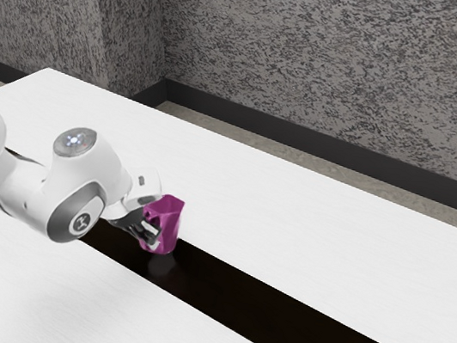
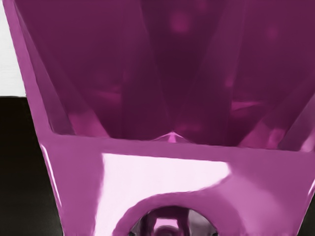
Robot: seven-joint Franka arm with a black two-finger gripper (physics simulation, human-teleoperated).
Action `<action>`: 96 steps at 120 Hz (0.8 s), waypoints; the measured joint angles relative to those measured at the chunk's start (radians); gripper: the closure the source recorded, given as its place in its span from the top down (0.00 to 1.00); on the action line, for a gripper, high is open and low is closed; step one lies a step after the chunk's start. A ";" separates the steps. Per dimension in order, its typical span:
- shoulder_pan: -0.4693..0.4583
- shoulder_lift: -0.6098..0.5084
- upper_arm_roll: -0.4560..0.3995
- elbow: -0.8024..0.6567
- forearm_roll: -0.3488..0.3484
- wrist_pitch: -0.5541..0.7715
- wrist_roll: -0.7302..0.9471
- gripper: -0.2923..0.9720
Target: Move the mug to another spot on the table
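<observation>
The mug [image 1: 165,221] is seen at the worktop's [image 1: 308,219] edge by the dark strip [image 1: 275,318], the end effector [image 1: 147,226] against it — whether clamped cannot be told — so it could be tipped or dropped if loosely held.

Speckled grey wall [image 1: 316,55], black baseboard [image 1: 304,136] below it, beige floor [image 1: 382,187], dark strip [image 1: 315,338]

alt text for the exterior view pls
A white robot arm reaches in from the exterior view's left, its black gripper against a magenta mug. The mug stands on a dark strip between white table surfaces, before a speckled grey wall.
</observation>
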 joint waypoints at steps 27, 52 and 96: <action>0.005 0.003 -0.006 0.000 0.001 0.012 0.031 0.56; 0.005 0.000 -0.006 0.000 0.002 0.017 0.051 0.68; 0.004 -0.079 -0.006 -0.007 0.004 -0.001 0.077 0.75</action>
